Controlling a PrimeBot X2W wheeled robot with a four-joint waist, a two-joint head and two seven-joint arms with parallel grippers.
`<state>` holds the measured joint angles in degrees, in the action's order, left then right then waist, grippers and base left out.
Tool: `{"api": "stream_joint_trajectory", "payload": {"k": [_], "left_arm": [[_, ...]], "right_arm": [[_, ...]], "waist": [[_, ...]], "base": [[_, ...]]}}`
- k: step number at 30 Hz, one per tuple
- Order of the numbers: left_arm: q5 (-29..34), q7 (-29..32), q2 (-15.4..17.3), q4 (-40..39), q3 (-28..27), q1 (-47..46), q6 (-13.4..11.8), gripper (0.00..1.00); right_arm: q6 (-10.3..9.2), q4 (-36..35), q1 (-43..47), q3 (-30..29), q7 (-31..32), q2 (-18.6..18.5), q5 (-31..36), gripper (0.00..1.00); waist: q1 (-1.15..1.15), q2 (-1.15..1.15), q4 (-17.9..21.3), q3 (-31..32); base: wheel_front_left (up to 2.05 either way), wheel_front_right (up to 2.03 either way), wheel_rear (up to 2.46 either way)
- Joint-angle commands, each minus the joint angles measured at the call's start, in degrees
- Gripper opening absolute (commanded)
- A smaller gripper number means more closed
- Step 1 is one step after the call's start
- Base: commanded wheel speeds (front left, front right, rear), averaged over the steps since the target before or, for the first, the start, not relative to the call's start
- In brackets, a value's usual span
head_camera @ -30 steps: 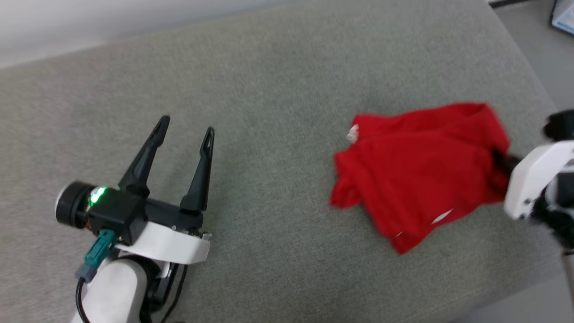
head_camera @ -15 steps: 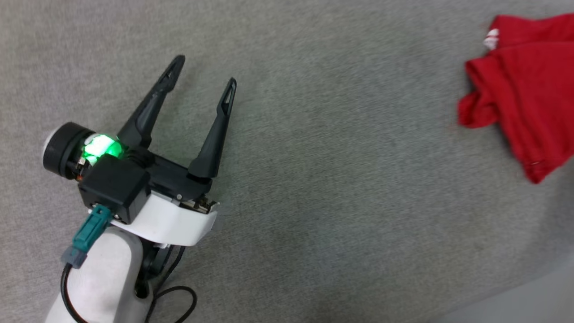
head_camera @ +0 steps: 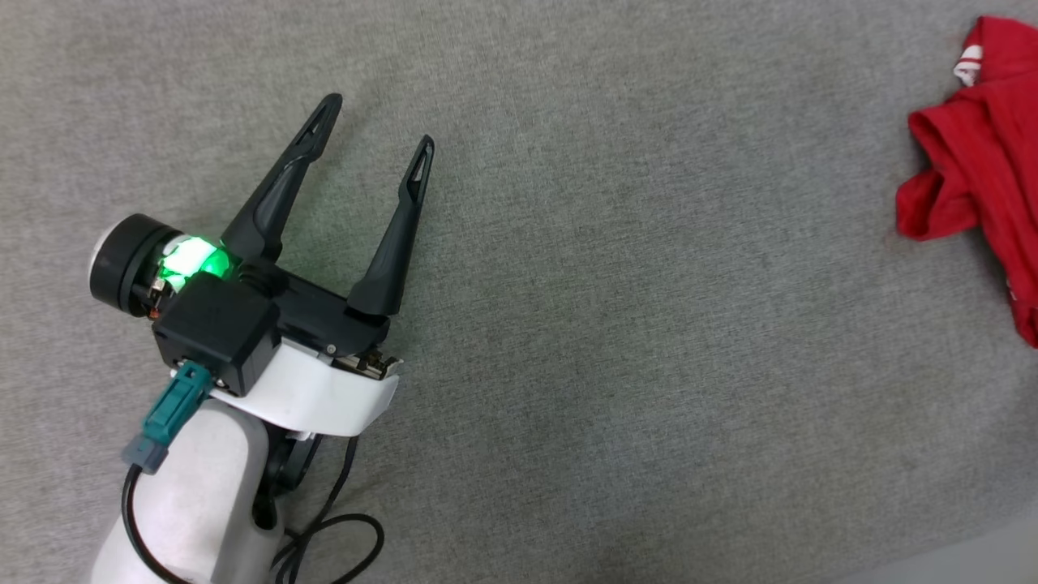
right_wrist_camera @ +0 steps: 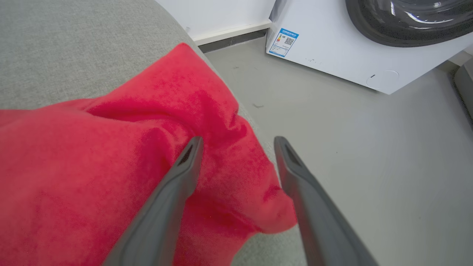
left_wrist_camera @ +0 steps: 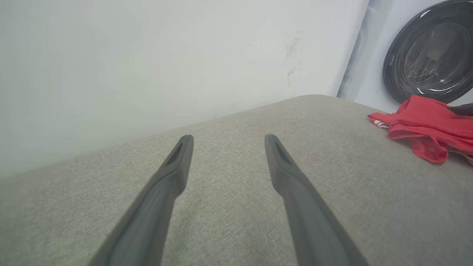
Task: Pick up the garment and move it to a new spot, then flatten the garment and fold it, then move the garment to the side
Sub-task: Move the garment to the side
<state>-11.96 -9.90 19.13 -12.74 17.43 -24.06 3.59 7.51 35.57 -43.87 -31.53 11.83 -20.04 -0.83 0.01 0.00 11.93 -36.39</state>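
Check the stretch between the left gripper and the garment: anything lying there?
Nothing. The head view shows bare grey cushion all the way from the left gripper to the garment.

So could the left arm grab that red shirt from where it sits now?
Probably not without a long reach: the left gripper hangs open far across the grey cushion from the garment, though nothing lies between them.

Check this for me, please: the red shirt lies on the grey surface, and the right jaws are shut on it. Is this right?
Not quite. The shirt does lie on the grey surface, but the right jaws are open, not shut on it. The right wrist view shows them standing well apart above the shirt's edge.
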Motion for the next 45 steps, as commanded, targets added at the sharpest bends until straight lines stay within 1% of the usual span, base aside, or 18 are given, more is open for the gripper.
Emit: {"api": "stream_joint_trajectory", "payload": {"k": [1, 6, 10, 16, 20, 22, 25, 26, 30, 34, 39, 45], "left_arm": [[-0.33, -0.59, -0.24, 0.70, 0.05, 0.24, -0.22, 1.00], [-0.75, -1.76, -1.03, 3.15, 0.38, 2.18, -1.05, 1.00], [-1.29, -2.52, -1.68, 5.29, 0.42, 5.17, -2.18, 1.00], [-2.40, -2.86, -1.47, 7.54, -0.70, 11.45, -4.53, 1.00], [-3.36, -2.96, -1.63, 7.84, -1.49, 14.62, -5.79, 1.00], [-4.31, -3.14, -2.28, 8.17, -1.88, 15.93, -6.27, 1.00], [-5.69, -3.67, -2.96, 8.91, -2.77, 17.91, -6.95, 1.00], [-5.69, -3.67, -2.96, 8.91, -2.77, 17.91, -6.95, 1.00], [-6.32, -4.35, -3.79, 10.16, -3.43, 19.99, -7.74, 1.00], [-6.12, -4.84, -4.44, 11.24, -3.59, 21.20, -8.08, 1.00], [-5.90, -5.11, -5.11, 12.74, -3.77, 21.89, -7.87, 1.00], [-5.43, -5.31, -5.43, 14.40, -5.10, 23.32, -8.62, 1.00]], "right_arm": [[-0.04, 0.58, -0.10, -0.76, -2.01, -0.57, 1.60, 1.00], [-0.04, 0.97, 2.01, -1.55, -6.18, -0.18, 4.55, 1.00], [-0.04, -0.34, 5.55, 0.29, -8.93, 0.61, 5.02, 1.00], [-0.04, -4.39, 13.58, 4.60, -11.54, 4.08, 2.47, 1.00], [-0.04, -8.74, 18.98, 7.23, -12.60, 7.21, 0.14, 1.00], [-0.04, -10.97, 21.58, 8.73, -12.97, 8.89, -0.92, 1.00], [-0.04, -13.93, 25.19, 11.41, -13.35, 10.86, -0.43, 1.00], [-0.04, -13.93, 25.19, 11.41, -13.35, 10.86, -0.43, 1.00], [-0.04, -17.44, 28.90, 14.22, -14.46, 13.21, -0.57, 1.00], [-0.04, -20.59, 32.17, 17.42, -14.73, 14.74, -1.41, 1.00], [-0.04, -25.03, 35.27, 22.41, -15.15, 16.08, -2.03, 1.00], [-0.04, -30.35, 39.21, 27.74, -14.40, 16.88, -3.32, 1.00]], "waist": [[-0.01, 0.00, -0.07, 1.51], [-0.01, 0.00, -0.25, 6.17], [-0.01, 0.00, -0.43, 11.21], [-0.01, 0.00, -0.13, 18.00], [-0.01, 0.00, -0.57, 20.44], [-0.01, 0.00, -0.94, 21.70], [-0.01, 0.00, -1.56, 23.63], [-0.01, 0.00, -1.56, 23.63], [-0.01, 0.00, -3.58, 26.01], [-0.01, 0.00, -6.39, 28.34], [-0.01, 0.00, -9.63, 31.18], [-0.01, 0.00, -11.81, 34.86]], "base": [[0.00, 0.00, 0.00], [0.00, 0.00, 0.00], [0.00, 0.00, 0.00], [0.00, 0.00, 0.00], [0.00, 0.00, 0.00], [0.00, 0.00, 0.00], [0.00, 0.00, 0.00], [0.00, 0.00, 0.00], [0.00, 0.00, 0.00], [0.00, 0.00, 0.00], [0.00, 0.00, 0.00], [0.00, 0.00, 0.00]]}}
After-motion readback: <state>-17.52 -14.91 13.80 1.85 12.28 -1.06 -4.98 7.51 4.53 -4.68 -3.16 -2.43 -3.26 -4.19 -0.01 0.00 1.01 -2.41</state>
